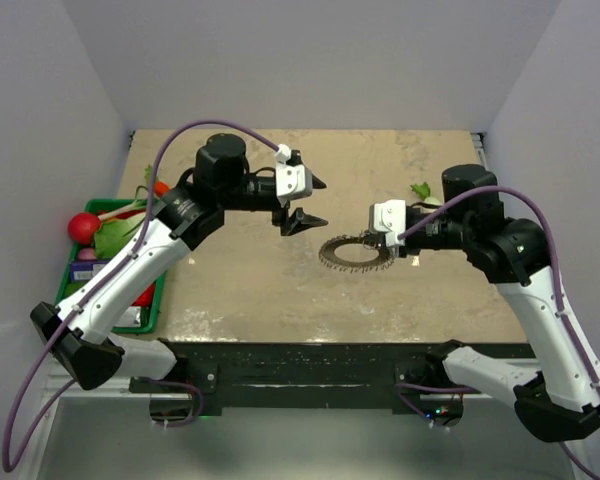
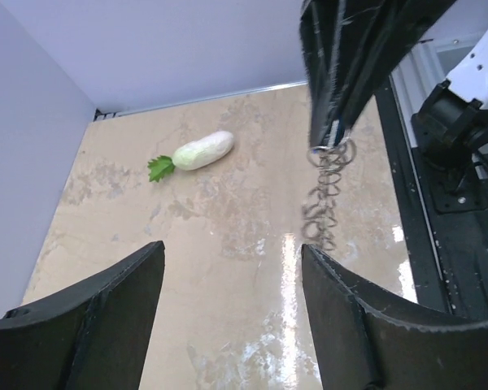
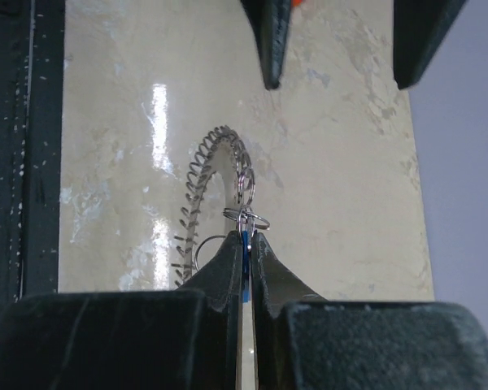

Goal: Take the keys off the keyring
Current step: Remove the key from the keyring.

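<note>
Pale marbled tabletop (image 1: 280,290) boxed in by white walls, and we start at the near edge, where a black mounting rail (image 1: 300,365) carries both arm bases. Off to the left side sits a green tray (image 1: 148,312) with a red round vegetable (image 1: 82,227) and some leafy greens in it.

On to the action. The right gripper (image 1: 373,243) is clamped tight, its two fingertips pressed together on the key (image 3: 243,238). Only a thin sliver of bright blue shows between the pads in the wrist view. Just past those tips, small split rings (image 3: 246,217) link the key to the keyring (image 1: 355,255), a grey coil-like loop. It hangs above mid-table, right in front of the right gripper. The gripped end is raised and the rest slopes away toward the tabletop, without reaching it.

Facing it from the other side is the left gripper (image 1: 320,203), jaws spread wide with nothing between them. It hangs above the table, apart from the loop and not touching it. From the right wrist its dark fingers (image 3: 267,49) show beyond the ring, both to the right of the loop's line.

Farthest back, a white radish (image 2: 199,150) with green leaves lies on its side near the rear wall, well apart from the keyring.
</note>
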Controlling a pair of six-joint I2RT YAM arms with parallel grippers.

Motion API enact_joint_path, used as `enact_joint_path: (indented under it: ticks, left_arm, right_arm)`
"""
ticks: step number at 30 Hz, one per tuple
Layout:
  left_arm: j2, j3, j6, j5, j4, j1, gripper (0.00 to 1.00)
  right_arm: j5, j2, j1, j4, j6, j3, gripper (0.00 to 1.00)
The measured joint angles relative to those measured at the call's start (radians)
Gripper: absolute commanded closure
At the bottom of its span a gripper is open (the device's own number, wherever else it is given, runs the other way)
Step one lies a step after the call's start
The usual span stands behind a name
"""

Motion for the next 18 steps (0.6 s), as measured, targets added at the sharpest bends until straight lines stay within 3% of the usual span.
enact_joint_path:
  ticks: [7,18]
  left_arm:
    - [0.069,-0.002,0.012,-0.039,0.024,0.006,0.29]
    - [0.143,-0.002,-0.042,0.249,0.041,-0.01,0.34]
  right_arm:
    - [-0.069,0.043,0.0,-0.137,-0.146,0.056,1.0]
    - [-0.121,0.021,0.0,-0.153,-0.254,0.032,1.0]
